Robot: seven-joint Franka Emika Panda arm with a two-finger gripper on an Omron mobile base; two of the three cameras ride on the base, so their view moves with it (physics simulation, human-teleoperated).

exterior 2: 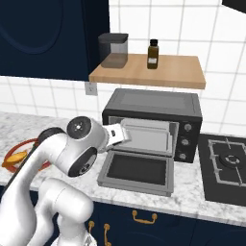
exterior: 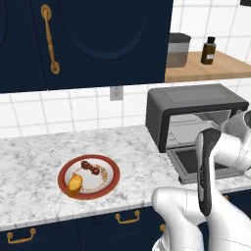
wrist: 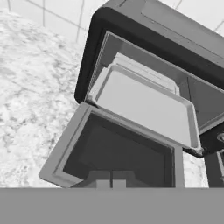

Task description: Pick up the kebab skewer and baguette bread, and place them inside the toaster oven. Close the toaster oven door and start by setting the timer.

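The boxy dark grey toaster oven (exterior 2: 151, 122) stands on a white-and-grey marbled countertop (exterior: 34, 157), its matte metal shell square-edged, with round knobs (exterior 2: 186, 128) down its right side. The glass-windowed toaster oven door (exterior 2: 138, 172) lies folded flat toward the counter edge, and a pale, shallow, rimmed tray (wrist: 144, 107) juts out of the open cavity.

Well apart to the left sits a round red-rimmed plate (exterior: 112, 182). On it lie the stubby, oval, golden-orange baguette bread (exterior: 74, 183) and the thin kebab skewer (exterior: 91, 167) with dark red-brown chunks, near each other.

The gripper (wrist: 110, 185) hangs above the open door; its fingertips barely show, and I cannot tell whether they are apart or together.

Behind are white wall tiles, navy cabinets with brass handles (exterior: 48, 38), and a wooden shelf (exterior 2: 149, 72) carrying a grey canister (exterior 2: 113, 50) and a brown bottle (exterior 2: 153, 54) whose pale label is unreadable. A black hob (exterior 2: 226, 166) adjoins the oven.
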